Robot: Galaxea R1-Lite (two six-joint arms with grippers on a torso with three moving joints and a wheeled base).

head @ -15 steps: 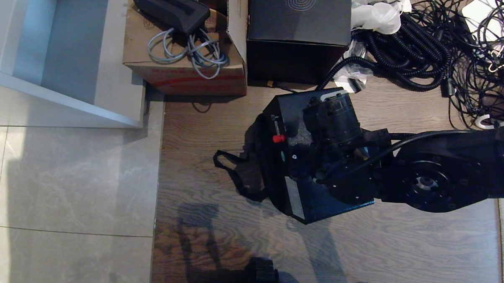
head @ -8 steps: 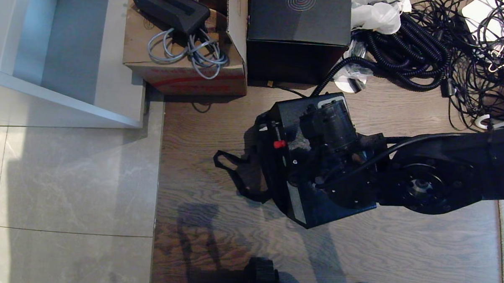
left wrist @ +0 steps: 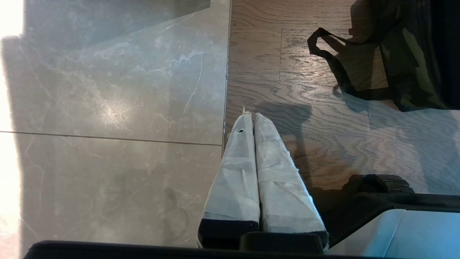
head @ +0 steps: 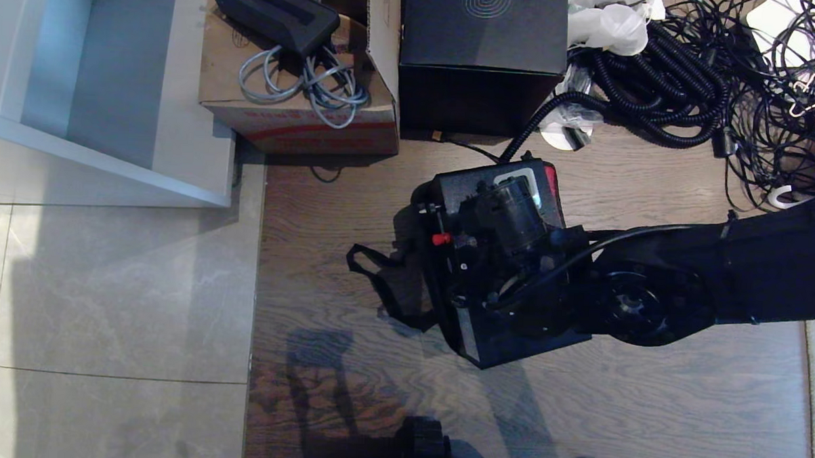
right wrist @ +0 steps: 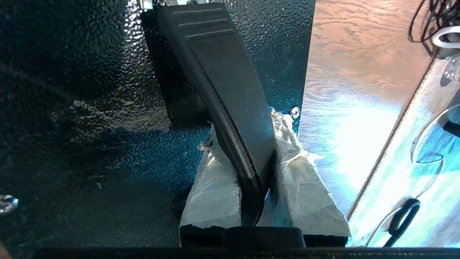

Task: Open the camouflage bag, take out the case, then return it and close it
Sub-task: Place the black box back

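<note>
My right gripper (right wrist: 244, 120) is shut on the black handle (right wrist: 222, 72) of the case (head: 512, 341). The case is a black speckled box, and it hangs just over the wooden floor. In the head view my right wrist (head: 509, 219) covers the case's top. The camouflage bag (left wrist: 413, 72) lies under and beside the case, mostly hidden. Its black strap (head: 378, 282) trails out to the left on the floor. My left gripper (left wrist: 251, 117) is parked low over the edge of the tiles, shut and empty.
A brown cardboard box (head: 296, 116) with a charger and grey cable stands behind, next to a black cube box (head: 481, 55). Tangled black cables (head: 691, 76) fill the far right. A white cabinet (head: 114, 76) stands at the far left, grey tiles (head: 107, 300) in front of it.
The case has sunk and shifted a little left in my right gripper. The bag's red lining now shows beside it. The left arm has not moved.
</note>
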